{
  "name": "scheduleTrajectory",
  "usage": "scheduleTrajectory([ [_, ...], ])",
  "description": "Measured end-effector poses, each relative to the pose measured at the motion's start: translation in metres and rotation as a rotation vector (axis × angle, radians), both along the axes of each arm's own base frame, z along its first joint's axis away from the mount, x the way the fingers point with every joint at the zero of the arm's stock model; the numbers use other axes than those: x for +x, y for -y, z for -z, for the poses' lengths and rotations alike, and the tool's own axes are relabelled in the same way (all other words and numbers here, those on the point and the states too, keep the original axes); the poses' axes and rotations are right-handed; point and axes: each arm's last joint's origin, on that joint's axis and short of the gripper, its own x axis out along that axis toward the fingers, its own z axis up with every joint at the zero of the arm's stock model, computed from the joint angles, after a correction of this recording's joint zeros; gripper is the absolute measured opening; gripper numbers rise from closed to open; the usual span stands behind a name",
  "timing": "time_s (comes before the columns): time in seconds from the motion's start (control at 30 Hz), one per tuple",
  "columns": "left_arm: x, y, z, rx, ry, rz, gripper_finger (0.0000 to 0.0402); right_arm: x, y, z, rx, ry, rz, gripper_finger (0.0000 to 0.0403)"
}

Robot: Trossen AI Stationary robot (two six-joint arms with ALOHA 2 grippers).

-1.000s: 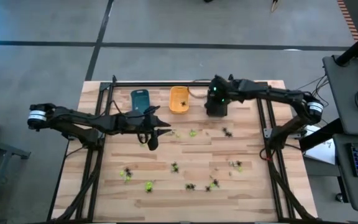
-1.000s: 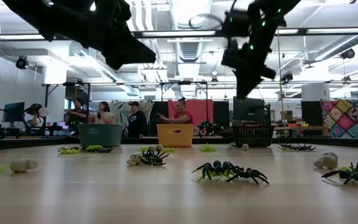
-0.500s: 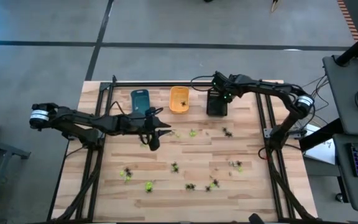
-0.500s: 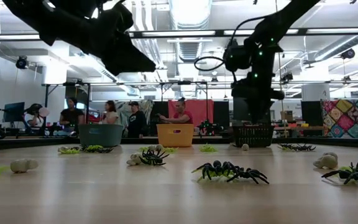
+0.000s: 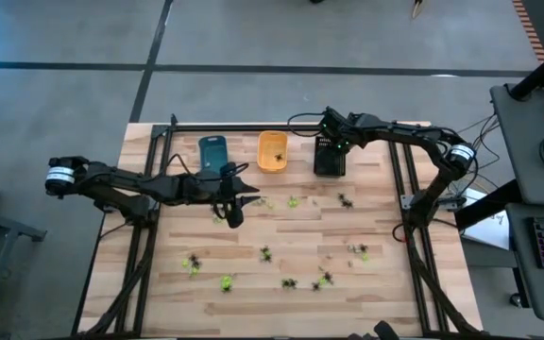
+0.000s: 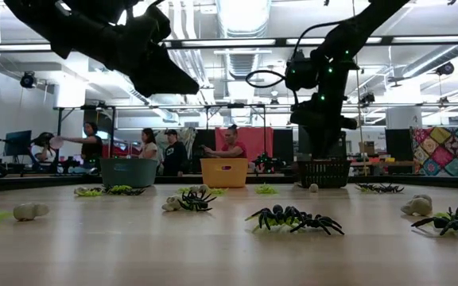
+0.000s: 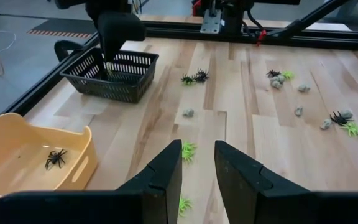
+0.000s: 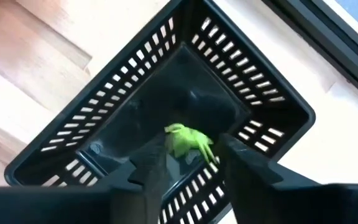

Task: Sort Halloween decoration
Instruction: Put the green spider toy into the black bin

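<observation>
Small spidery figures, black, yellow-green and pale, lie scattered over the wooden table (image 5: 253, 274); a black pair (image 6: 293, 218) shows near the low camera. My right gripper (image 8: 192, 152) points down into the black slotted tray (image 5: 329, 162) at the table's far side, opening to let go of a yellow-green figure (image 8: 188, 142). My left gripper (image 7: 198, 168) hovers open above the table's middle left (image 5: 232, 217), over yellow-green figures (image 7: 188, 150) and touching nothing. One black figure (image 7: 56, 158) lies in the orange tray (image 5: 272, 151). My right gripper is releasing the yellow-green figure's body (image 8: 194, 144) from between its two fingertips, coming from above and pointing down. The figure is inside the black tray, above its floor (image 8: 166, 87); whether its legs touch the floor I cannot tell.
A blue tray (image 5: 212, 151) stands left of the orange one along the far edge. A black metal frame (image 5: 281, 126) runs round the table. Several figures lie in the near half (image 5: 291, 281). People stand in the room behind (image 6: 165, 151).
My right gripper has swung from a raised, tilted pose to point straight down and has dropped lower over the black tray, then held there. My left arm has stayed put.
</observation>
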Motion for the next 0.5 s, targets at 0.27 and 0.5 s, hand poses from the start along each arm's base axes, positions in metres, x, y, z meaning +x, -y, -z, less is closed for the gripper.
scheduleTrajectory([
  [0.27,-0.001,0.000,0.002,0.000,-0.018,0.000,0.0077,0.002,0.001,-0.004,-0.008,0.010,-0.001,0.0188],
  [0.5,-0.002,0.000,0.005,-0.008,-0.057,-0.005,0.0077,0.006,-0.013,-0.023,-0.045,0.062,-0.044,0.0183],
])
